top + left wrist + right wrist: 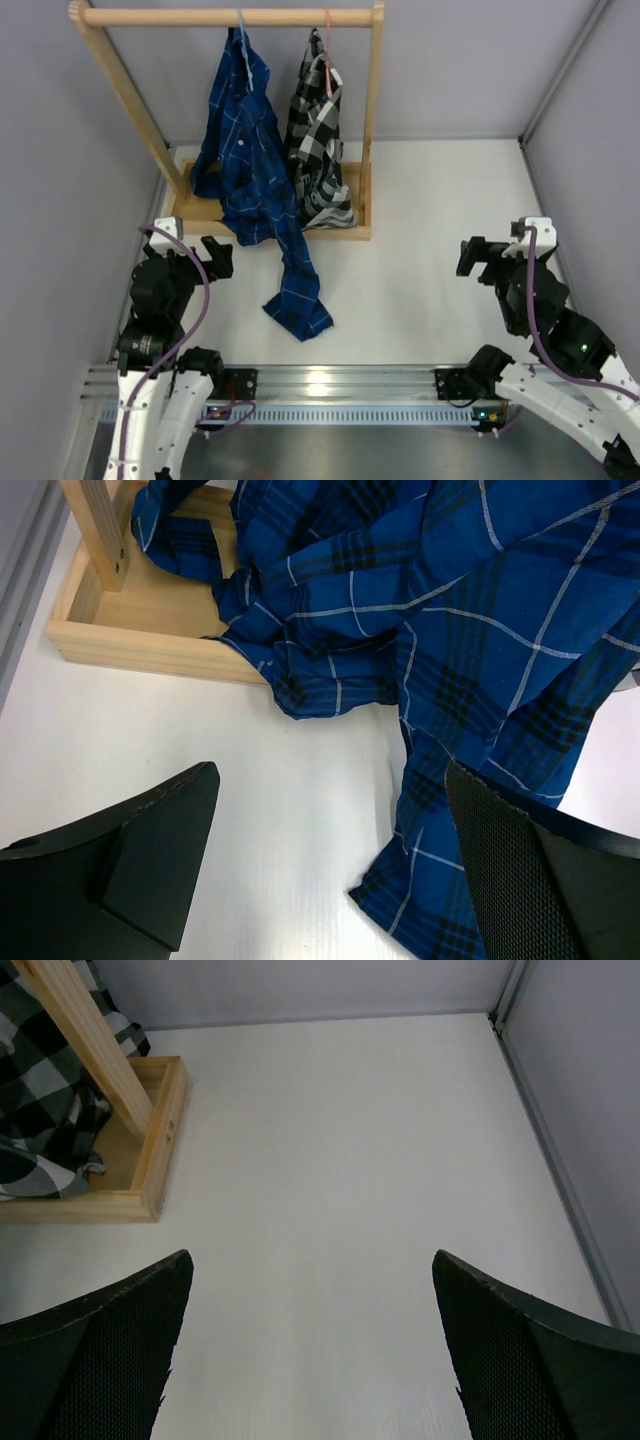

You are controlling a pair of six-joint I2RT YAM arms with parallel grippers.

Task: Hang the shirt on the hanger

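On the wooden rail [200,17], plaid shirt [245,150] drapes off wire hanger [241,20] — left claw [330,775] and right claw [312,1255] gape wide, empty.

At the rail of the wooden rack [180,17], the hook of the hanger [240,20] and a length below it show. Part of the hanger is buried under the shirt [245,150], which perhaps hangs by one shoulder. The shirt also covers part of the rack's base. Beside the rack's post, the checked shirt [40,1080] is cut off by the right wrist view's left edge.
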